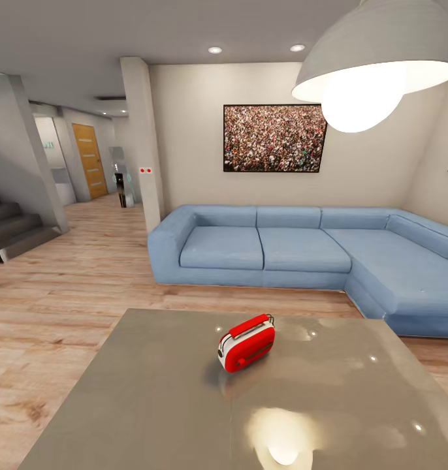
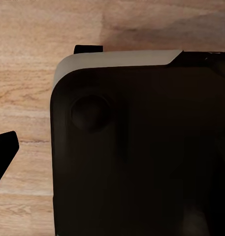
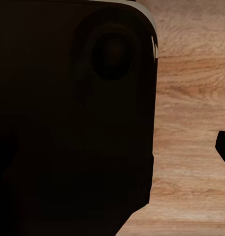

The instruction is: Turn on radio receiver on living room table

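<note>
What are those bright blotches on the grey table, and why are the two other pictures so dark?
Head view: the glossy table mirrors the glowing pendant lamp as a big glare patch beside the radio receiver. Both wrist views: a dark, unlit body close to the lens blocks most of the picture, leaving slightly soft wood floor at the edges.

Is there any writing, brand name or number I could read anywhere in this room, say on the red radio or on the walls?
None can be read.
Radio on the table: dark, lettering-like marks show on its red body, too small to read.
Wall picture: a crowd photo, no words.
Panel far down the hallway: faint pale marks, too small and blurred to read.
Two red dots on the pillar: no text.
</note>
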